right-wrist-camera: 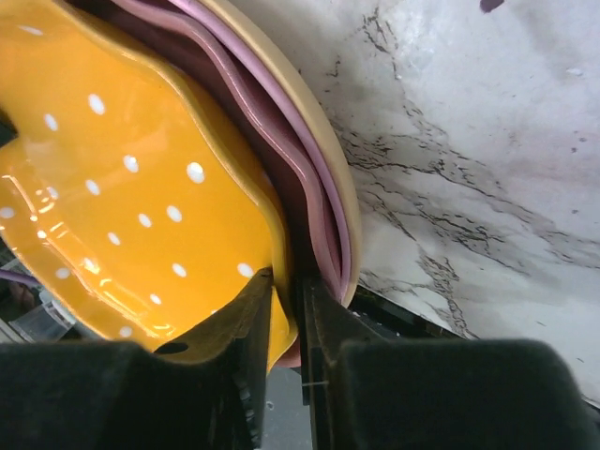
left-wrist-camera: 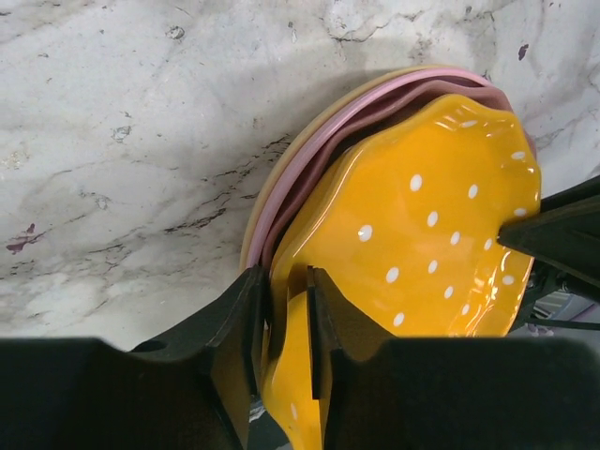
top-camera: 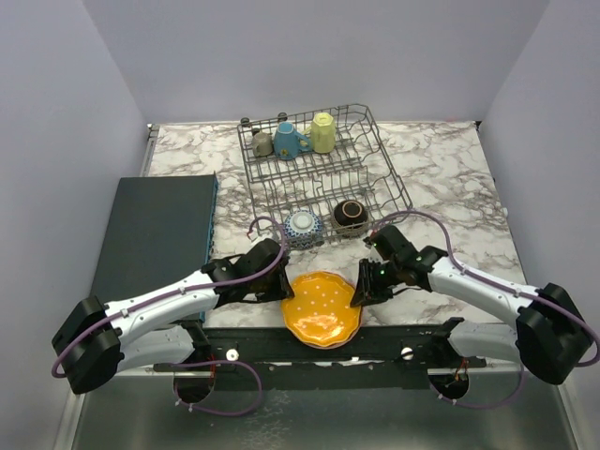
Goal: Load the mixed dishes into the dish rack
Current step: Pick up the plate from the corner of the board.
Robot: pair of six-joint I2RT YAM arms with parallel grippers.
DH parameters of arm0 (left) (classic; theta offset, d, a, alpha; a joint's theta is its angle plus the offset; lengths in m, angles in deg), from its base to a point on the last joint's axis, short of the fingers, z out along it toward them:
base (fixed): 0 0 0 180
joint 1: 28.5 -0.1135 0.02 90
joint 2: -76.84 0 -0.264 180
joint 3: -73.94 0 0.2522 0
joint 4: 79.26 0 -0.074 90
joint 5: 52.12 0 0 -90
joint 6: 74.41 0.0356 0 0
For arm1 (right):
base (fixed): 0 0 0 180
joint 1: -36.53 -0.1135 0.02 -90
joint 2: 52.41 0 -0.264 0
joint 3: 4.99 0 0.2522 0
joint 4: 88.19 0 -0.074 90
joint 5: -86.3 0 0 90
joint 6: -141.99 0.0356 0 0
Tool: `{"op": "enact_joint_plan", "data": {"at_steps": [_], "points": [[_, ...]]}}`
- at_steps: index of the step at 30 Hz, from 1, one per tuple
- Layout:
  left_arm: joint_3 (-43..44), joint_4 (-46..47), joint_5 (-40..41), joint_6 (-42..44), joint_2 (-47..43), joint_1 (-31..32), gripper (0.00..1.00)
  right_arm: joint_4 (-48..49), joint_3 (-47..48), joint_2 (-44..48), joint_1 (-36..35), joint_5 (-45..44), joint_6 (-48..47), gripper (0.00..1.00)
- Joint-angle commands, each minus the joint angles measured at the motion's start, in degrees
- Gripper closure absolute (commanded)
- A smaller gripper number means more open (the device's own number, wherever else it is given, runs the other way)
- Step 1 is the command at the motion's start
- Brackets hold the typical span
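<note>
Two robot arms reach inward over a white marble table (top-camera: 450, 178) and meet at a scalloped orange plate (top-camera: 322, 309) with white dots, close to the near edge. The orange plate sits on top of a short stack of pink plates (left-wrist-camera: 394, 91), with a cream-coloured rim showing under them.

The left gripper (left-wrist-camera: 284, 281) is slightly open around the orange plate's left rim, which lies in the narrow gap between its two dark fingers. The right gripper (right-wrist-camera: 286, 286) has its jaws pinched on the opposite rim, one finger over the dotted face and the other against the underside, beside the pink rims.

Further back stands the dish rack (top-camera: 384, 178), a grey wire basket. Along its far row are a grey mug (top-camera: 262, 143), a blue mug (top-camera: 289, 141) and a yellow mug (top-camera: 322, 133). In its near row are a blue-and-white patterned bowl (top-camera: 303, 225) and a brown bowl (top-camera: 350, 215). A dark flat mat (top-camera: 159, 230) lies left of the rack
</note>
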Motion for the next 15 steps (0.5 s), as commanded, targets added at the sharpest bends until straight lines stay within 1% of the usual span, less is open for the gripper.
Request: {"op": "enact_joint_plan", "data": {"at_steps": [1, 3, 4, 8, 15], "points": [[-1.85, 3.91, -4.32, -1.46, 1.55, 1.17, 0.67, 7.65, -0.92, -2.83, -2.83, 1.17, 2.71, 0.85], [-1.6, 3.95, -4.36, -1.42, 1.59, 1.22, 0.64, 7.5, -0.55, -2.76, -2.95, 0.56, 2.8, 0.96], [-1.51, 3.9, -4.39, -1.38, 1.54, 1.19, 0.62, 7.32, -0.42, -2.54, -2.98, 0.11, 2.84, 1.0], [-1.02, 3.87, -4.49, -0.9, 1.41, 1.17, 0.6, 5.84, 0.59, -1.16, -3.02, -1.88, 2.82, 1.0], [-0.57, 3.63, -5.37, -0.67, 0.4, 1.19, 0.61, 5.53, 1.37, 0.68, -3.0, -4.08, 3.49, 1.0]]}}
